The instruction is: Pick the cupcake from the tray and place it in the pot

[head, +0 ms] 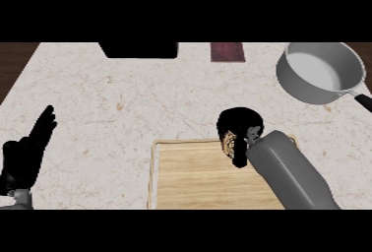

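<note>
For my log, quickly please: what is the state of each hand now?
Left hand: open, fingers straight, resting at the left edge, holding nothing.
Right hand: closed round the small brown-wrapped cupcake, at the top edge of the pale wooden tray.

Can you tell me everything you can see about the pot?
The pot is round and grey, like metal, with a paler, smooth inside that looks empty. It stands upright on the speckled counter, at the far right. A thin handle sticks out toward the right edge, silver first, then black at the end. Only the counter touches it. The right robot hand, curled round the cupcake, is apart from it, lower left.
</note>
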You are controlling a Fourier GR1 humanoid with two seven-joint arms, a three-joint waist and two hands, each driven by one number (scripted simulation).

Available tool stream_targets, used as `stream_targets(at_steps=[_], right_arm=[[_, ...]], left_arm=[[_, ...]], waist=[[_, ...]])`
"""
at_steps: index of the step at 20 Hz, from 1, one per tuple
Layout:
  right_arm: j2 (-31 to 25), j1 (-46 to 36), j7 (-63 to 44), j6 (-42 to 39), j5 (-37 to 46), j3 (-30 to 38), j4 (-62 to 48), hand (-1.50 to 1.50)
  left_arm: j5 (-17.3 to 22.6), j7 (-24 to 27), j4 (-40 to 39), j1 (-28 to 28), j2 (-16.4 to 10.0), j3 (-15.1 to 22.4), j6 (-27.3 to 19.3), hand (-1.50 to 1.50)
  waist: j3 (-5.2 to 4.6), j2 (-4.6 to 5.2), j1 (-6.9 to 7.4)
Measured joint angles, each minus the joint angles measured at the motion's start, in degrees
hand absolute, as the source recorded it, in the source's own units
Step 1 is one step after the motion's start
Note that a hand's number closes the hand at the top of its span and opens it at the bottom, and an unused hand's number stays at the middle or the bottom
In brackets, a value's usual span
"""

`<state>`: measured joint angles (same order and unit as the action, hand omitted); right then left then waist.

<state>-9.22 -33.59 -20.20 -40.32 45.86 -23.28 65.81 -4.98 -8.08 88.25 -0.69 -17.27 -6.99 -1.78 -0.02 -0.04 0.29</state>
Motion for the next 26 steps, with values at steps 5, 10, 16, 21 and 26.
stream_targets(at_steps=[5, 10, 16, 21, 26], right_arm=[[2.68, -1.55, -5.86, 3.55, 1.49, 6.08, -2.45, 1.50], [3.98, -6.17, -20.43, 16.59, 3.51, 17.84, -7.54, 1.50], [3.85, -15.09, -33.42, 30.38, 12.74, 20.41, -13.29, 1.50], [1.48, -22.17, -39.31, 36.05, 22.86, 18.13, -15.03, 1.50], [0.35, -27.05, -41.26, 41.04, 29.59, 18.44, -16.59, 1.50]], left_arm=[[-0.15, 0.03, 0.52, -0.39, 0.10, -0.69, 0.90, 0.00], [-0.44, 0.70, 0.51, -0.29, 0.35, -0.18, 1.04, 0.00], [-1.19, 0.64, 0.24, 0.70, 1.06, 0.75, 0.73, 0.00], [-0.95, 1.18, -0.72, 0.69, 0.41, -0.02, 1.26, 0.00], [-1.38, 0.36, 0.56, 0.13, 0.90, 0.44, 1.01, 0.00]], waist=[[0.03, 0.14, 0.20], [0.02, 0.79, 1.04], [-0.01, 0.85, 2.04], [-0.07, 0.57, 1.88], [-0.02, 0.41, 1.64]])
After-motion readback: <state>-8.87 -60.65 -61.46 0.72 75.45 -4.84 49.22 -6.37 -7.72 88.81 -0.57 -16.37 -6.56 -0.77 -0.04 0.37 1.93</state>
